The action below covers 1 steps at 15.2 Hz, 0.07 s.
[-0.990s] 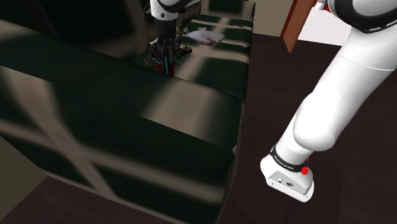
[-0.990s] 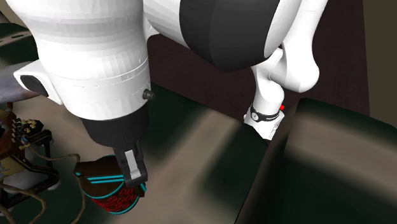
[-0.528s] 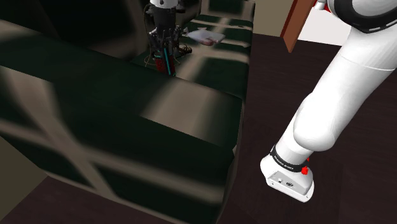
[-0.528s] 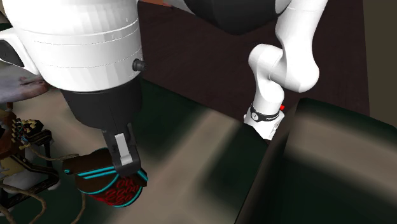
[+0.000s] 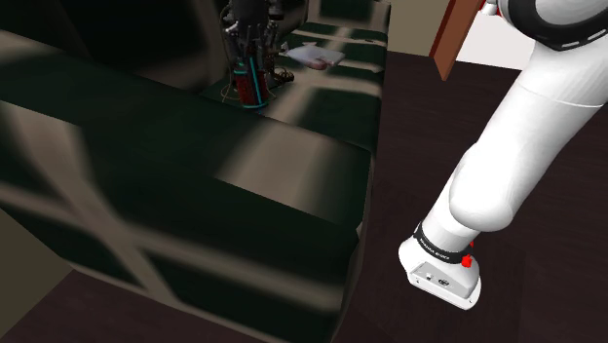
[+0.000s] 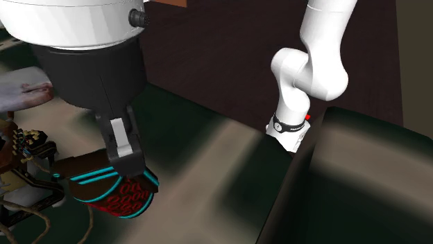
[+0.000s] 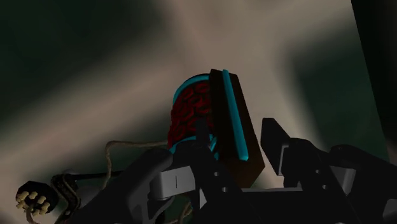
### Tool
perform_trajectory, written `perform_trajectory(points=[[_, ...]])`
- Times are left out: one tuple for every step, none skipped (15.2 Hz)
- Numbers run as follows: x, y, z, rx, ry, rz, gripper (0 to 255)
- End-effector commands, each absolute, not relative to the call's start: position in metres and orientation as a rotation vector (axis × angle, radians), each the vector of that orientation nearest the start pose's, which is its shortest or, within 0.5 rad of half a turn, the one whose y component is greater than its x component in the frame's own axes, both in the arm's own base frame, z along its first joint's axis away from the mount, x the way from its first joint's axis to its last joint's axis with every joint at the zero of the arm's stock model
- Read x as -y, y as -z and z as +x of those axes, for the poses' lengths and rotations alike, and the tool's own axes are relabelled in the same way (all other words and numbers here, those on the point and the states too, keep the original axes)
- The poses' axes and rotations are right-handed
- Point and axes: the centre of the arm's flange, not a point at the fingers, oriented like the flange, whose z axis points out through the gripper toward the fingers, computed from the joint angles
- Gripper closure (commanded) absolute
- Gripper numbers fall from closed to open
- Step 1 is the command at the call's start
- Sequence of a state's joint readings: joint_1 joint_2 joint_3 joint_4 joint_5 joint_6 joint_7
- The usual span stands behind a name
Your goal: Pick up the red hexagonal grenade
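The grenade point(image 6: 118, 193) is a dark brown hexagonal body with cyan stripes and a red patterned end. It hangs tilted just above the dark green cushioned surface point(image 6: 208, 173). My gripper point(image 6: 128, 170) is shut on it from above, one grey-padded finger lying across its side. In the shoulder view the grenade point(image 5: 251, 90) is small and far back, under the gripper point(image 5: 248, 76). In the wrist view the grenade point(image 7: 210, 124) sits clasped between the two black fingers of the gripper point(image 7: 236, 137).
A tangle of cords and a brown object point(image 6: 21, 163) lies just beside the grenade. A pale flat thing point(image 5: 317, 57) rests further back. The robot's base point(image 5: 443, 273) stands on dark floor beside the cushioned seat's edge point(image 5: 361, 224). A brown board point(image 5: 456, 34) leans nearby.
The gripper has risen with the grenade clasped in it; the grenade has come off the cushion and tipped so its red end faces out more.
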State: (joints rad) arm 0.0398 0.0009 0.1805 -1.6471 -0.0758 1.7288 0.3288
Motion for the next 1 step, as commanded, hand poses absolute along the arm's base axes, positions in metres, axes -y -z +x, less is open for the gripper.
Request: perform_trajectory(points=[[-0.1174,-0.6057,0.5554,-0.158,0.158,-3.184,255]])
